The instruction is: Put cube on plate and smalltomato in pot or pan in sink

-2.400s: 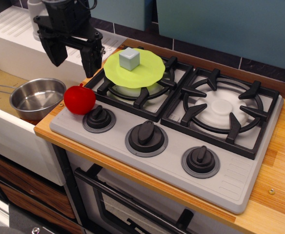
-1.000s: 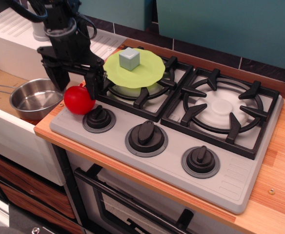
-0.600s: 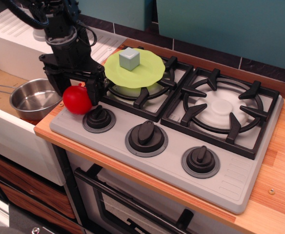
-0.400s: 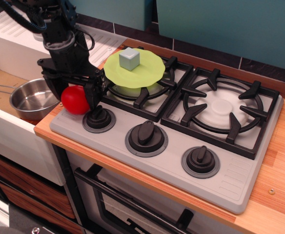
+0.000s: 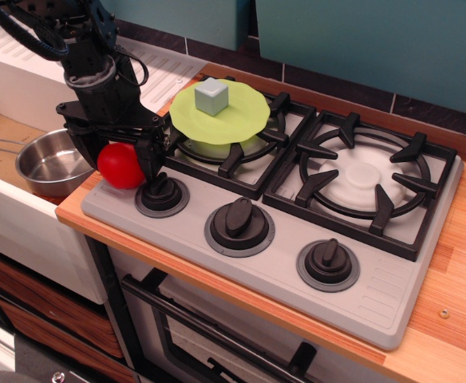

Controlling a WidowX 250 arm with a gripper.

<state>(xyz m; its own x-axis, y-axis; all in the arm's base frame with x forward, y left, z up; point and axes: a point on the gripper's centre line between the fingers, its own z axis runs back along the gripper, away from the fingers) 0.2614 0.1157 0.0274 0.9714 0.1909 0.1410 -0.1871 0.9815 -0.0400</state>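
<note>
The pale grey-blue cube sits on the lime-green plate, which lies on the left burner. The red smalltomato rests at the stove's front left corner. My gripper is lowered over it, with one black finger on its left and one on its right. The jaws still stand wide, close to the tomato's sides. The steel pan sits in the tan basin of the sink, just left of the tomato, with its handle pointing left.
Three black knobs line the stove front; the nearest is just right of the tomato. The right burner grate is bare. The white ribbed drainboard is behind the sink. Wooden counter lies to the right.
My gripper came almost straight down to straddle the tomato. The tomato shifted slightly to the left. The cube and plate stayed put.
</note>
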